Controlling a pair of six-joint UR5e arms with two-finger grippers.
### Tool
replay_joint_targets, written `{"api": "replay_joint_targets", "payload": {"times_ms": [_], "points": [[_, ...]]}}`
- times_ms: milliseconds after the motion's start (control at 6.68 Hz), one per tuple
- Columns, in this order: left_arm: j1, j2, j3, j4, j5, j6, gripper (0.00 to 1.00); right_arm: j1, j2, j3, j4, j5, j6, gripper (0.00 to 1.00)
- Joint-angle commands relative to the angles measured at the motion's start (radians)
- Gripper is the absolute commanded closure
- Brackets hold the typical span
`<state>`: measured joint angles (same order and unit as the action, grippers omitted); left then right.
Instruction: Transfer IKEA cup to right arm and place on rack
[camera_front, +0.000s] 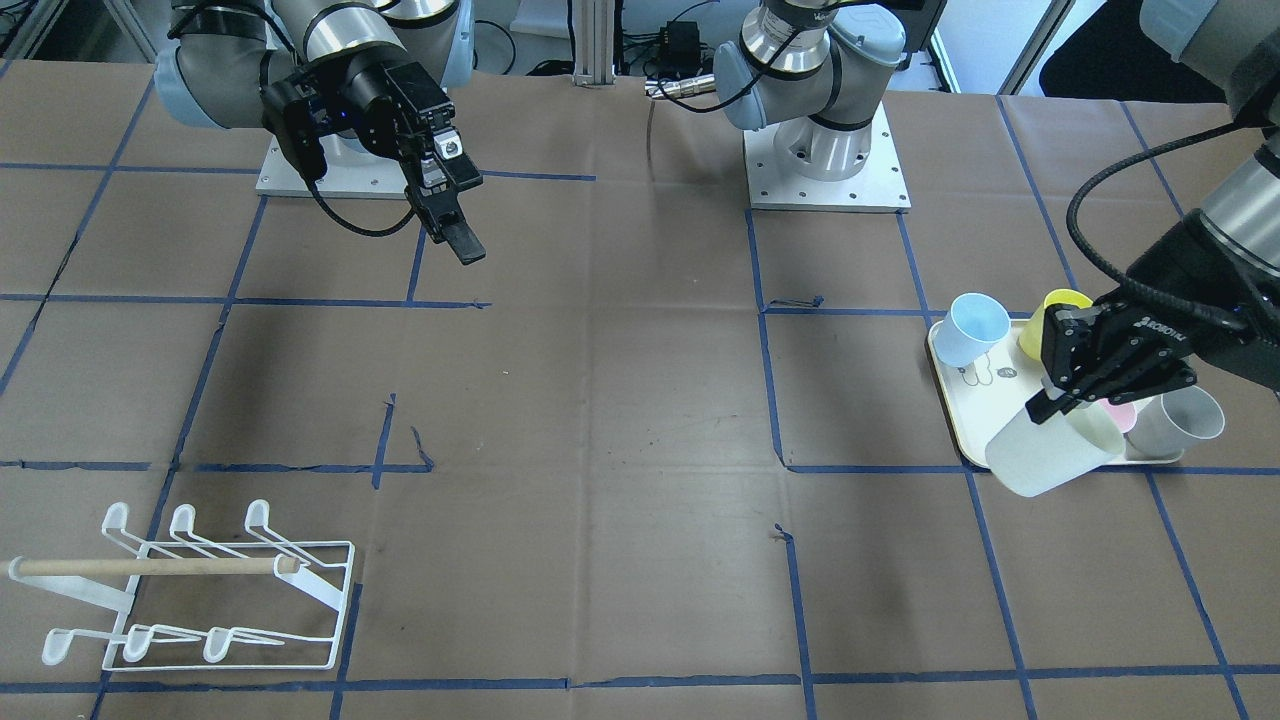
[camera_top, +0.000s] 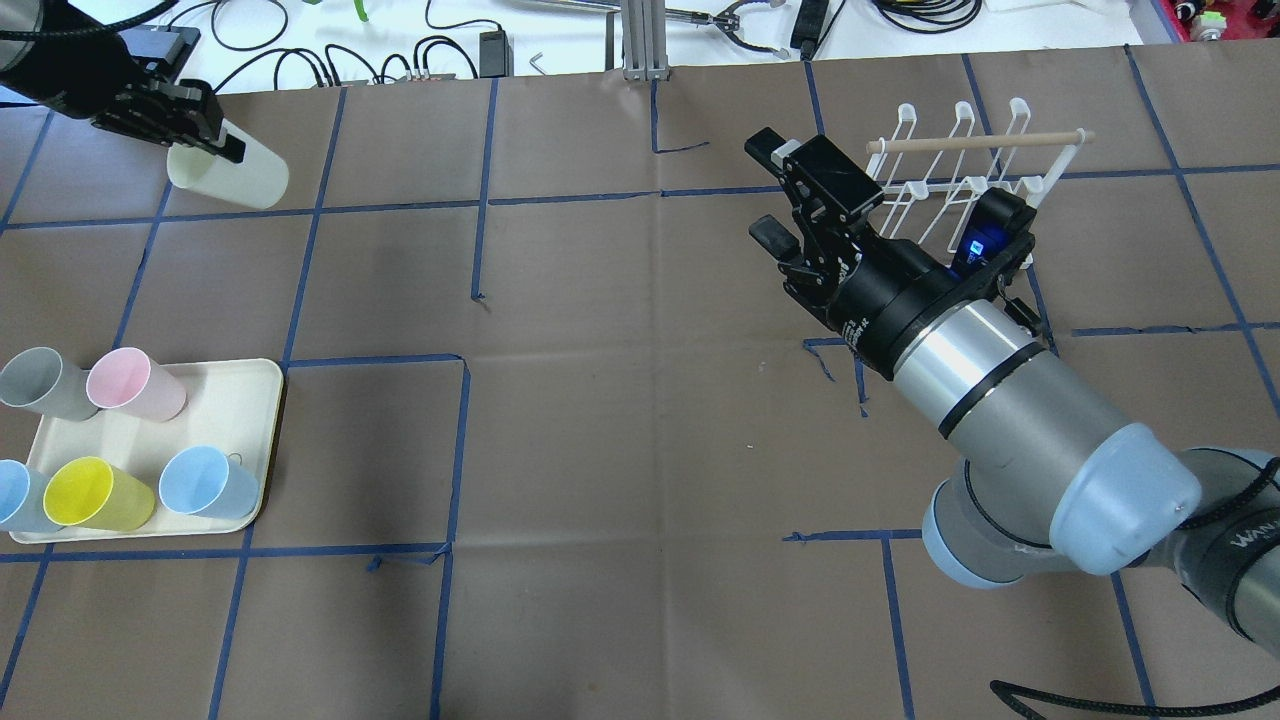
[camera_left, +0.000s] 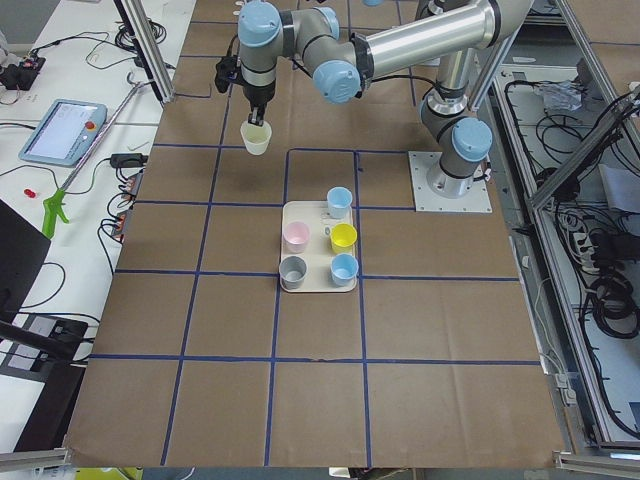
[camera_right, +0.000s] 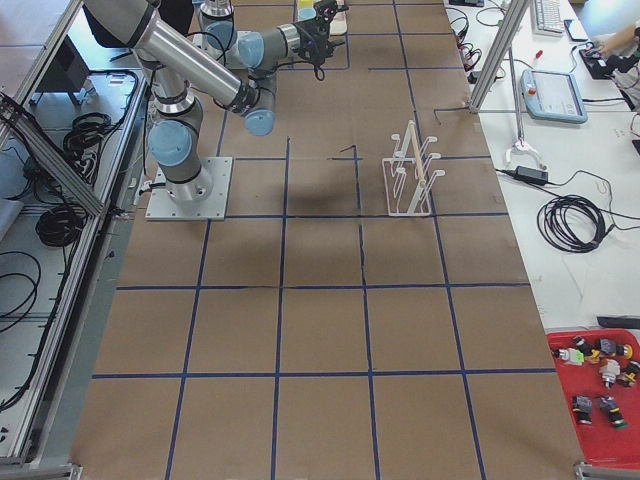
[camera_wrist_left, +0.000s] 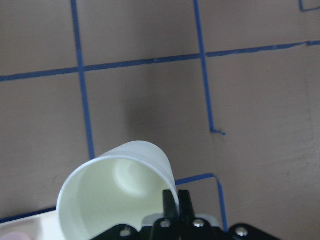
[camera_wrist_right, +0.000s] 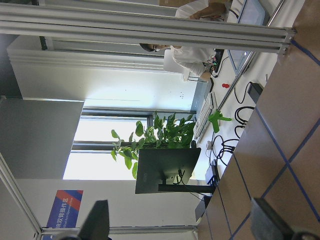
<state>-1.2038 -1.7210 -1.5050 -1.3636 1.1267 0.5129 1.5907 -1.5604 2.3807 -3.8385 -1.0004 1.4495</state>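
The IKEA cup is pale cream and hangs tilted above the table, beyond the tray. My left gripper is shut on its rim, one finger inside and one outside, as the left wrist view shows on the cup. From the front, the cup hangs in front of the tray. The right arm's gripper is open and empty, held in the air over mid-table, pointing toward the cup's side. The white wire rack with its wooden dowel stands just behind that gripper; it also shows as the rack.
A cream tray at my left holds a grey cup, a pink cup, a yellow cup and two blue cups. Cables and tools lie beyond the table's far edge. A person sits at a desk in the right wrist view.
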Motion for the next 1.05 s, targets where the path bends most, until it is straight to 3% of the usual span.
{"api": "replay_joint_targets", "payload": {"times_ms": [0,150,299,598,898], "points": [[-0.025,0.021,-0.033,0.114,-0.279,0.002,1.00,0.000,0.029,0.000,-0.001,0.000,0.002,0.00],[-0.052,0.035,-0.085,0.211,-0.366,0.003,1.00,0.000,0.042,0.000,-0.001,-0.001,0.000,0.00],[-0.068,0.038,-0.169,0.397,-0.510,0.004,1.00,-0.001,0.043,-0.005,0.000,-0.006,0.000,0.00],[-0.091,0.034,-0.382,0.803,-0.646,0.001,1.00,-0.002,0.040,-0.002,0.008,-0.018,0.005,0.00],[-0.147,0.012,-0.571,1.154,-0.671,0.003,1.00,0.000,0.042,0.006,0.007,-0.024,0.058,0.00]]}}
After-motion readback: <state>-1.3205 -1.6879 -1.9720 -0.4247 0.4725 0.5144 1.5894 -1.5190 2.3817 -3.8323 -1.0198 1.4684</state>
